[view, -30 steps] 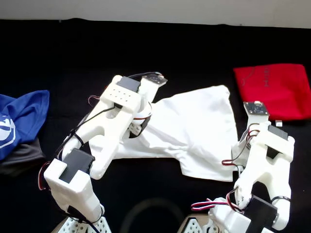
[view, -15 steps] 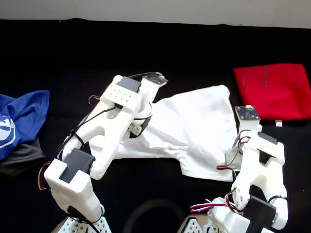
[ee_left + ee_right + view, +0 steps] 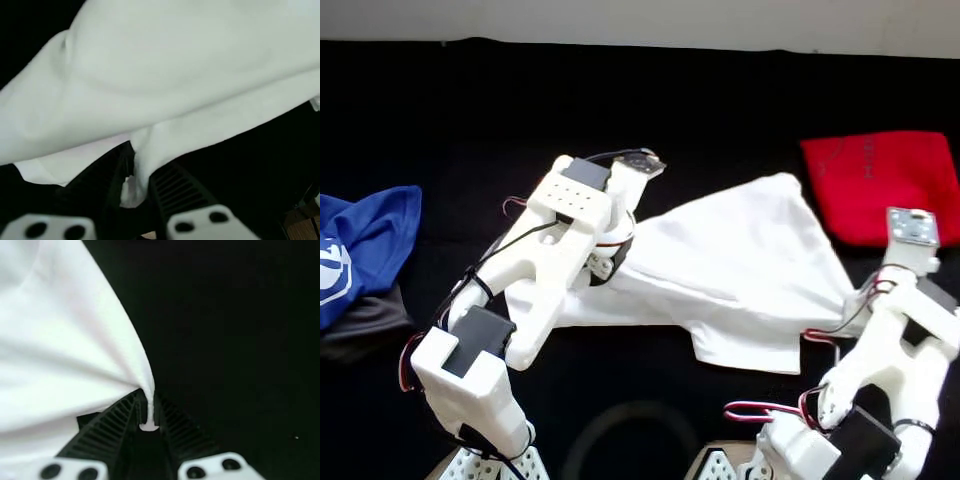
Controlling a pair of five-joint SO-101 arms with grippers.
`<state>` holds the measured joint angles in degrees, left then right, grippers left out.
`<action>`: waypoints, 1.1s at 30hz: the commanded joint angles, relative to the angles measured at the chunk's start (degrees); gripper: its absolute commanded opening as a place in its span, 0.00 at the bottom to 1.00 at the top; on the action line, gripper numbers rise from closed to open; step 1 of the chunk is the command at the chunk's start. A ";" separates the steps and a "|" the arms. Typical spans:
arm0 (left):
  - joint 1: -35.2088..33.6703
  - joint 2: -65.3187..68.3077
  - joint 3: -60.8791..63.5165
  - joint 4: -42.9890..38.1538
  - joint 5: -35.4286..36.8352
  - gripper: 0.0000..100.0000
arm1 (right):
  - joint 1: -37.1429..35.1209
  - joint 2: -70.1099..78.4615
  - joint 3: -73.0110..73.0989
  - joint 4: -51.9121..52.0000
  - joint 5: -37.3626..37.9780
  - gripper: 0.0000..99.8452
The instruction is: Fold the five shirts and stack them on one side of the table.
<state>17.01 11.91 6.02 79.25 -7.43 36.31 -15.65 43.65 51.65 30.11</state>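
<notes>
Nearest the camera in the high view, the right arm (image 3: 890, 350) rises from the front right of the black-covered table (image 3: 620, 110) and leans out to the right. The right gripper (image 3: 148, 405) is pinched tight on a thin fold at the edge of the white shirt (image 3: 730, 270), with the cloth fanning out from between its fingers. That corner of the shirt is drawn to a point beside the right arm's wrist, and the fabric is stretched into long creases toward it.

From the front left, the left arm (image 3: 550, 260) reaches over the shirt's other side. The left gripper (image 3: 140, 170) is closed on a bunched fold of the same white cloth, which hangs over and past its fingers. The shirt lies spread across the middle of the table between the two arms, only partly flat.

At the left edge a crumpled blue shirt (image 3: 365, 245) rests on a dark grey garment (image 3: 360, 320), well apart from the white one. Farther back on the right lies a red shirt (image 3: 880, 185), folded into a neat rectangle near the white shirt's far corner.
</notes>
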 commanded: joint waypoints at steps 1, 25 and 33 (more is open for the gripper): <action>0.04 -2.15 -2.15 0.00 -0.62 0.02 | 3.30 -0.31 -3.21 -0.22 1.14 0.00; 8.92 -1.98 -1.54 -2.11 -0.62 0.02 | -5.14 0.13 -0.13 6.73 3.87 0.23; 8.92 -1.98 -1.54 -1.67 -0.62 0.02 | -5.93 5.41 1.45 1.01 3.87 0.23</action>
<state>25.36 11.91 6.02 77.85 -7.43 30.59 -12.31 45.67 53.49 33.71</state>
